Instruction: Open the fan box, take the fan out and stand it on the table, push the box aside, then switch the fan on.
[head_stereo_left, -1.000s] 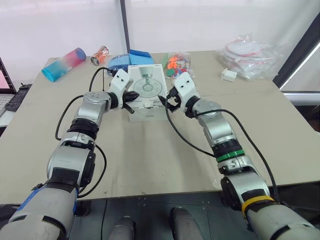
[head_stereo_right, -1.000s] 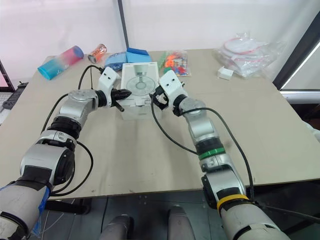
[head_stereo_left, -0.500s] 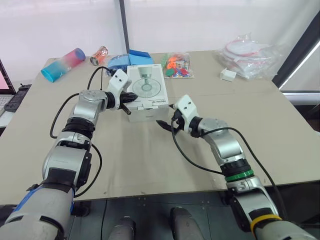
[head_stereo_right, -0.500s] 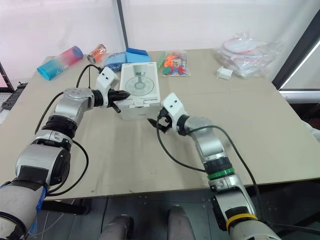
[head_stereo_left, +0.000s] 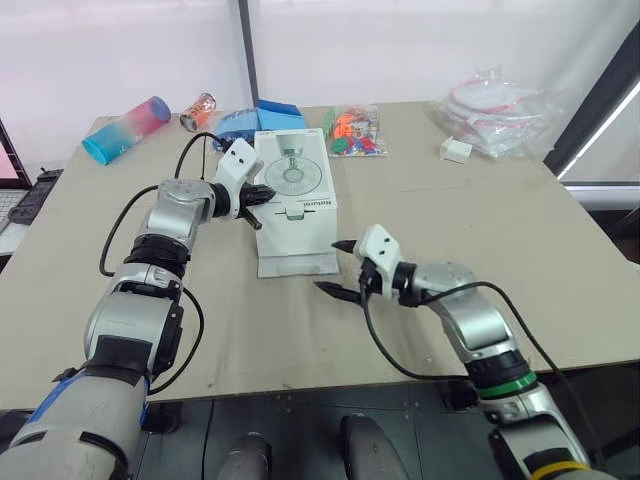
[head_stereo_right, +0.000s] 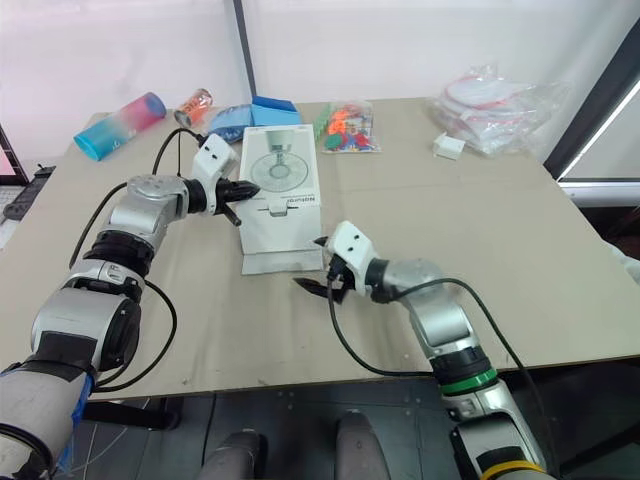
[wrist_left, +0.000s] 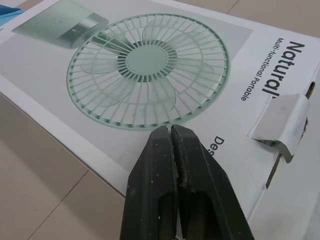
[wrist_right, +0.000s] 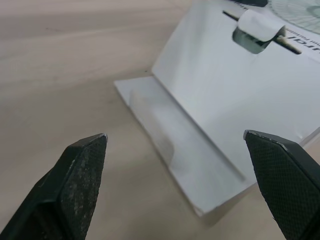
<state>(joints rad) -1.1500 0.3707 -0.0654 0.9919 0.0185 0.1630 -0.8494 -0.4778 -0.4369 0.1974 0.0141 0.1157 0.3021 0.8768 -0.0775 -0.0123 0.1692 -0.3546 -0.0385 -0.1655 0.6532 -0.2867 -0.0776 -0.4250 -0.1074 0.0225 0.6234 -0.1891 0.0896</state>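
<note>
White cardboard is what I'm watching: the fan box (head_stereo_left: 292, 185) lies flat at about 12 o'clock from the middle of the table (head_stereo_left: 560, 260), its printed fan picture facing up. A second ago my right gripper (head_stereo_left: 330, 267) was up against the box's 3 o'clock side. It has since drawn back toward 6 o'clock, and the box's front flap (head_stereo_left: 298, 264), which was closed then, now lies folded down on the tabletop at the box's 6 o'clock edge. The right gripper's fingers are spread wide and hold nothing, hanging just off the flap's 4 o'clock corner, near it but apart from it. My left gripper (wrist_left: 171, 131) has not budged; its fingers are pressed together, tips resting on the lid at the box's 9 o'clock edge beside the printed grille, so I read it as pinning the box while the other arm pulled. A small hang tab (wrist_left: 282, 120) sticks up from the lid near the flap end. I judge the opening step largely done, since the 6 o'clock end now stands open. I can't see the fan itself, though the mouth faces toward my cameras, so taking it out is still ahead. Next, I'd guess, comes reaching the open right fingers into that end while the left keeps the box from sliding.
</note>
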